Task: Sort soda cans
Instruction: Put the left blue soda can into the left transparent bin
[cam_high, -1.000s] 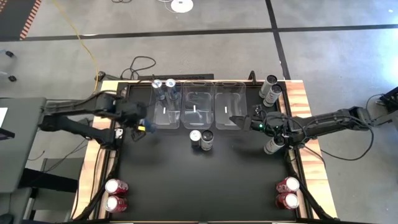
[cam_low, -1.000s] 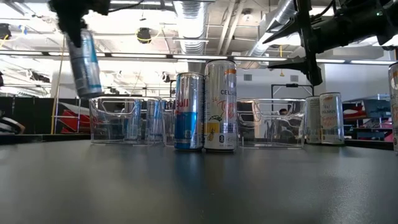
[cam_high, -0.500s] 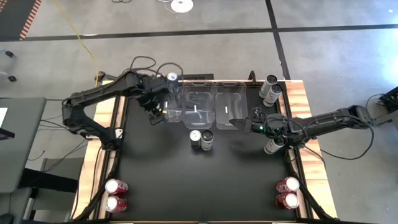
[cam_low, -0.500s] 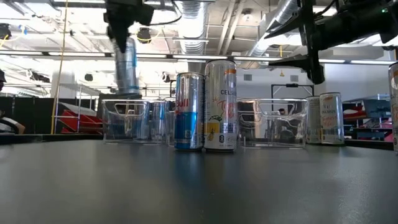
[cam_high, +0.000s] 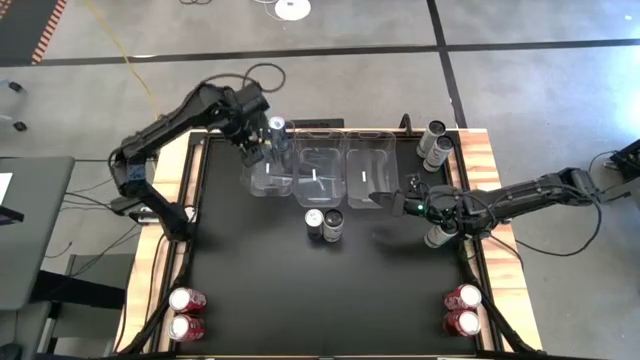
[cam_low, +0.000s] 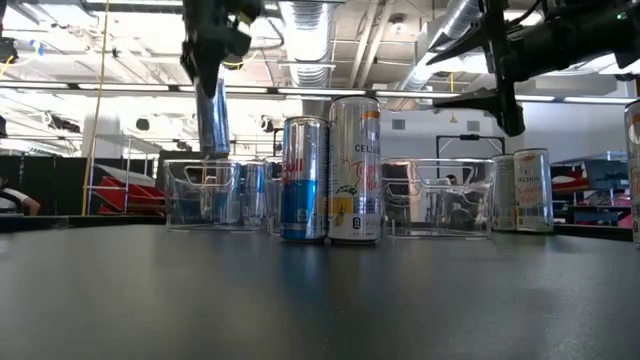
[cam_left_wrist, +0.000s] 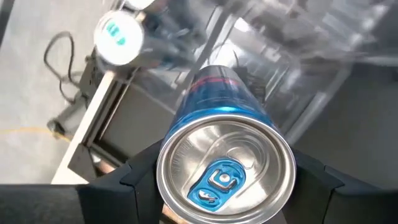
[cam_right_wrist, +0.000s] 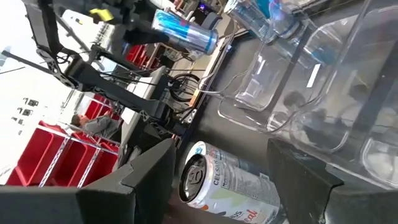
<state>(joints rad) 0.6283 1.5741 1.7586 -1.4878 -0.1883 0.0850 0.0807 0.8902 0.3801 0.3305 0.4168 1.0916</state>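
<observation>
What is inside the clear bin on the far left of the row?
The leftmost clear bin holds at least one upright can; the left gripper holds a blue-silver can above it. Reflections and the arm hide the exact count.

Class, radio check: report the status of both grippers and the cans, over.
Left gripper shut on blue-silver can, above left bin. Right gripper open, empty, by right bin. Two cans stand mid-table; nothing blocking.
</observation>
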